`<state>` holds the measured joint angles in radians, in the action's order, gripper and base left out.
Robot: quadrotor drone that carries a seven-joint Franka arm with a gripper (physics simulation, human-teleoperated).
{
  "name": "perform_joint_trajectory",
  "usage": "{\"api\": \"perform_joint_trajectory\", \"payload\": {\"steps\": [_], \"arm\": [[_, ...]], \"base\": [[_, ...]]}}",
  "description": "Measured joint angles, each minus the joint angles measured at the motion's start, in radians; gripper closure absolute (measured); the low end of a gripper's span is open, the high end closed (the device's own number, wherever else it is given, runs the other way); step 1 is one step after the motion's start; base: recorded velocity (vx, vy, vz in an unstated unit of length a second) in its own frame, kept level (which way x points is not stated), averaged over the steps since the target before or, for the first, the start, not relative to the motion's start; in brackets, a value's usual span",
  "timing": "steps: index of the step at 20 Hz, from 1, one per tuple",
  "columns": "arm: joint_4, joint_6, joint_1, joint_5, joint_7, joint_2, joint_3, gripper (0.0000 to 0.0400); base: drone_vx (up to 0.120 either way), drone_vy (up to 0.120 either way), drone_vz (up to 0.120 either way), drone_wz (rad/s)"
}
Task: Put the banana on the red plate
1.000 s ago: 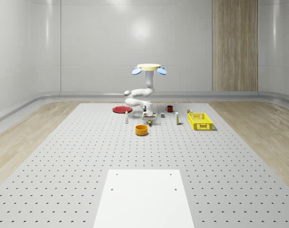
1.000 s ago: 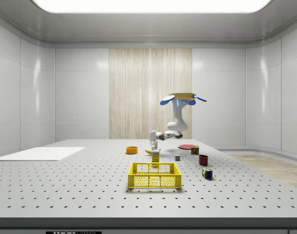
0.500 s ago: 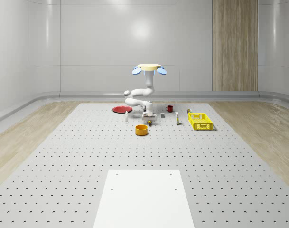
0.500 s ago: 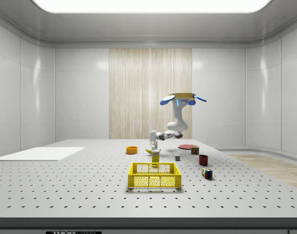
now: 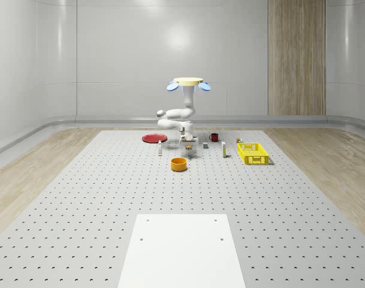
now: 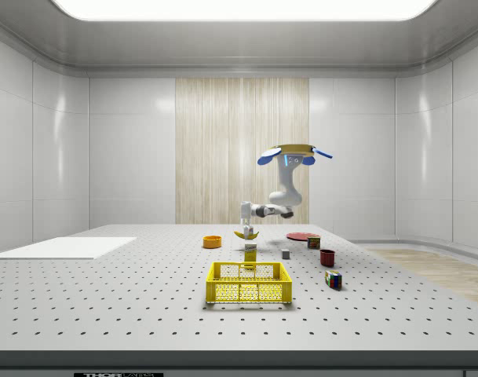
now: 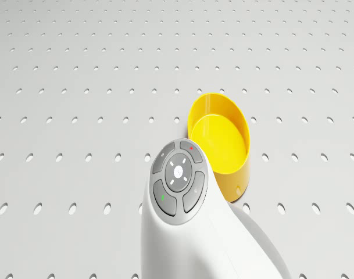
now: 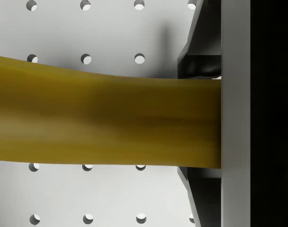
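Observation:
In the side view the yellow banana (image 6: 246,234) hangs clear above the table, with my gripper (image 6: 246,226) shut on it. The wrist view has the banana (image 8: 101,118) running across, held between both fingers (image 8: 236,113), and the perforated table beneath it. In the whole-scene view the gripper (image 5: 186,143) points down just beyond the orange bowl. The red plate (image 5: 153,138) (image 6: 303,236) lies flat further back, toward the whole-scene view's left of the gripper. The drone (image 5: 188,82) (image 6: 293,152) hovers above the table between plate and gripper.
An orange bowl (image 5: 179,164) (image 7: 220,139) sits close below the gripper. A yellow basket (image 5: 253,153) (image 6: 249,283), a dark red mug (image 5: 214,137) (image 6: 327,257), a small carton (image 6: 250,253), a colour cube (image 6: 333,279) and small blocks stand nearby. A white sheet (image 5: 182,249) lies near the front.
The arm has risen with the banana, which now hangs off the table instead of lying low on it. The drone sits slightly higher and tilted.

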<state>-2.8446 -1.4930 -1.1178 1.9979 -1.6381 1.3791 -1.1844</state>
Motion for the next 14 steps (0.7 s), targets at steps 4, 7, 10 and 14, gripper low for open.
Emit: {"api": "perform_joint_trajectory", "payload": {"steps": [4, 7, 10, 14], "arm": [[-0.003, 0.0, -0.002, -0.013, -0.006, 0.004, -0.012, 0.0204], [-0.004, -0.002, -0.004, -0.019, -0.012, 0.008, -0.017, 0.0204], [-0.004, -0.005, -0.006, -0.023, -0.017, 0.013, -0.02, 0.0204], [-0.004, -0.007, -0.007, -0.025, -0.046, 0.015, -0.022, 0.0204]], "base": [[0.0, 0.0, 0.12, 0.0], [0.0, 0.0, 0.12, 0.0], [0.0, 0.0, 0.12, 0.0], [0.0, 0.0, 0.0, 0.2]]}}
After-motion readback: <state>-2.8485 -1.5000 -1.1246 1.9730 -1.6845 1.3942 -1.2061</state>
